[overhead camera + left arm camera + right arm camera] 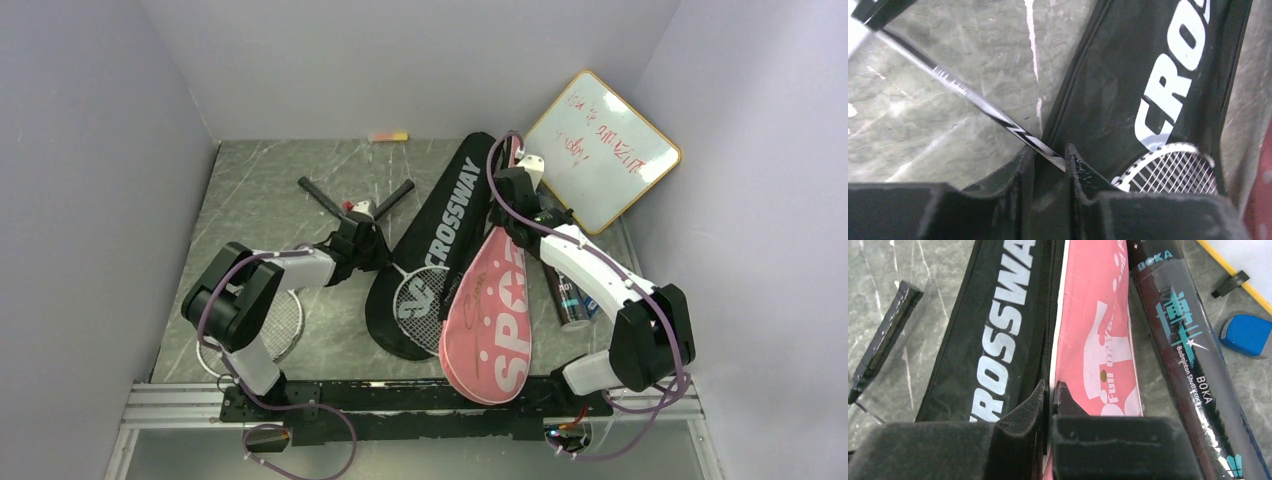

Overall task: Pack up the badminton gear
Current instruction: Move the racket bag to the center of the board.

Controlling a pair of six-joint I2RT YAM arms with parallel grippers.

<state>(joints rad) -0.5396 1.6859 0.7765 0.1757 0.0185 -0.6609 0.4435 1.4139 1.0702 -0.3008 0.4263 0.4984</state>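
Top external view: two robot arms reach over a grey marbled table (250, 200) walled in pale lilac. A long black "CROSSWAY" racket cover (445, 215) lies slantwise at the middle. The strung head of a white-framed racket (420, 300) rests on its wide near end. Partly overlapping the black cover's right side is a pink "SPORT" racket cover (490, 330), its wide end toward the arm bases. A dark shuttlecock tube (570, 295) lies just right of the pink cover, partly under the right arm. The strung head of a second racket (285, 325) shows beneath the left arm. The two racket handles spread apart toward the table's far side.

The left wrist view shows the left claw (1050, 152) with its fingers either side of the white-framed racket's thin dark shaft. The gap is narrow, and whether it clamps the shaft cannot be told.

The right wrist view shows the right claw (1050, 390) closed, pinching the white-piped edge of the pink cover, between the black cover and the tube.

A wood-framed whiteboard (605, 150) with red writing leans in the far right corner. A small pink-yellow marker (388, 135) lies by the back wall.
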